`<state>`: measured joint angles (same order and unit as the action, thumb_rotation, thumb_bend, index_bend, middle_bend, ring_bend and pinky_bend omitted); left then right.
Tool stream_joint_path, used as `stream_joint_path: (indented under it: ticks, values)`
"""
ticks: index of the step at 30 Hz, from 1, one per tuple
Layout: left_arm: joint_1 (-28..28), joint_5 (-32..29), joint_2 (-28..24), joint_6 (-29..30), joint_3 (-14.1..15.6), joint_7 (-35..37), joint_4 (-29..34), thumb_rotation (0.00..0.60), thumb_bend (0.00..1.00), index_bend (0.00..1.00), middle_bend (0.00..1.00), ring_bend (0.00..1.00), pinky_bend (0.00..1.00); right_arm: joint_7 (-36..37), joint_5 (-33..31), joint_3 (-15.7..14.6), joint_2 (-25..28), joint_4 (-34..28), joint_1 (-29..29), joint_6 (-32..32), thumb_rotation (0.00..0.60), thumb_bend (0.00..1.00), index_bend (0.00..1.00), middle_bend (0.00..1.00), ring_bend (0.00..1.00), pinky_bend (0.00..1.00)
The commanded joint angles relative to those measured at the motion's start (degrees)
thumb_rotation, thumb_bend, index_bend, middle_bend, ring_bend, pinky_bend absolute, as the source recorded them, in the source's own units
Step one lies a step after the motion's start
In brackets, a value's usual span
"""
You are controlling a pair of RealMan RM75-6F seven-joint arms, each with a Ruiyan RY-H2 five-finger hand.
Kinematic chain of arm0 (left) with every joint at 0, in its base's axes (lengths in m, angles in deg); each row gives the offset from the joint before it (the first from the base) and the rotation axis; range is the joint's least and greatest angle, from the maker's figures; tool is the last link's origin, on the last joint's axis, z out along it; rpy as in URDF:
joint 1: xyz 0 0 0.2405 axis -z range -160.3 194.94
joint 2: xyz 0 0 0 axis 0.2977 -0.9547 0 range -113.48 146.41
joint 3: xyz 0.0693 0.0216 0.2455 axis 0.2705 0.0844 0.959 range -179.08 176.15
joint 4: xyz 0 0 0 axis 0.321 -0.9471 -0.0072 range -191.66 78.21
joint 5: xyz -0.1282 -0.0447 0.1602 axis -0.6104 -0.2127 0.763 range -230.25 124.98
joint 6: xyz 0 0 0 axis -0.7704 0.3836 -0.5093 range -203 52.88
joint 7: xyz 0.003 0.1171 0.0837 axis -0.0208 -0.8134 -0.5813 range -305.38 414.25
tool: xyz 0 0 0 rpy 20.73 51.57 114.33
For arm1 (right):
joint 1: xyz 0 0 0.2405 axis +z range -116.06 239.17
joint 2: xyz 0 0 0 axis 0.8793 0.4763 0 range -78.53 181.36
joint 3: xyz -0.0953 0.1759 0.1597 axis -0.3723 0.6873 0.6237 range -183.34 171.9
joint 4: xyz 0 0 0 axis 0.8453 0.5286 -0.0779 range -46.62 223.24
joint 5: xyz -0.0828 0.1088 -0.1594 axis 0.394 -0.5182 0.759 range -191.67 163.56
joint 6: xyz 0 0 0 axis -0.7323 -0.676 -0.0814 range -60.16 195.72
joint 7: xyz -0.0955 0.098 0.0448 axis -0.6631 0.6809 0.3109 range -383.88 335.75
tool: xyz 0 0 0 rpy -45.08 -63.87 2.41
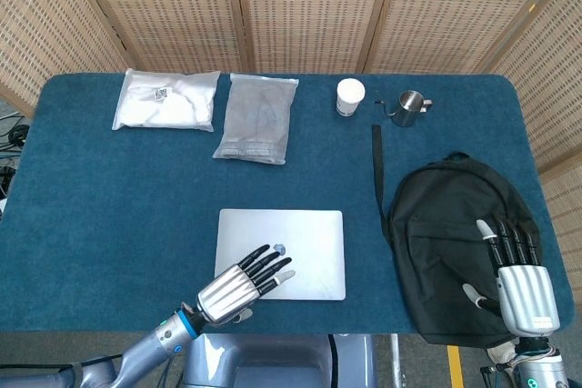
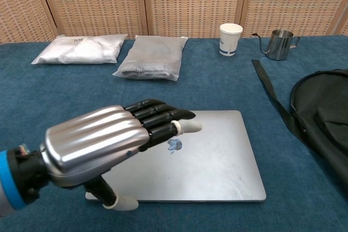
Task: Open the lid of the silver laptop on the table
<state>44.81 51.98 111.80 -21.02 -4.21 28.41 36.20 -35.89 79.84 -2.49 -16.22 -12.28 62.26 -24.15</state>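
**Lighting and image quality**

Both views bright, evenly lit, diffuse light from above; shadows soft and short. Blue table cloth [image 1: 109, 188] uniformly exposed, no dark corners. Head view sharp across the frame. Chest view: left hand [image 2: 103, 142] near the lens, slightly soft, with broad highlights on its metal back; far items stay in focus. Silver laptop [image 2: 217, 156] lid shows a mild sheen and faint smudges, no hard glare. Steel pitcher [image 2: 278, 44] carries small specular glints. Black backpack [image 1: 459, 224] holds little detail.
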Motion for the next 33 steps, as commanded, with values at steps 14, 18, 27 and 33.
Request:
stream_joint_path:
  ticks: [14, 18, 27, 33]
  values:
    - [3.72, -12.12, 11.40, -6.11, -3.24, -11.93, -6.34, 0.600, 0.01, 0.00, 0.00, 0.00, 0.00, 2.58, -0.26, -0.27, 1.14, -0.02, 0.32, 0.76, 0.600, 0.00, 0.00, 0.00, 0.00, 0.00]
    - [3.93, -13.81, 13.25, -6.09, -2.98, -14.10, -7.21, 0.600, 0.02, 0.00, 0.00, 0.00, 0.00, 3.17, -0.67, -0.21, 1.33, 0.10, 0.46, 1.11, 0.600, 0.00, 0.00, 0.00, 0.00, 0.00]
    - [4.84, -16.63, 15.99, -4.93, -3.41, -18.81, -8.49, 0.600, 0.02, 0.00, 0.00, 0.00, 0.00, 3.43, -0.71, -0.27, 1.45, 0.15, 0.60, 1.28, 0.600, 0.00, 0.00, 0.00, 0.00, 0.00]
    - [5.62, -20.03, 16.93, -4.84, -3.72, -22.29, -8.31, 0.600, 0.08, 0.00, 0.00, 0.00, 0.00, 3.53, -0.85, -0.27, 1.51, 0.15, 0.62, 1.29, 0.600, 0.00, 0.00, 0.00, 0.00, 0.00]
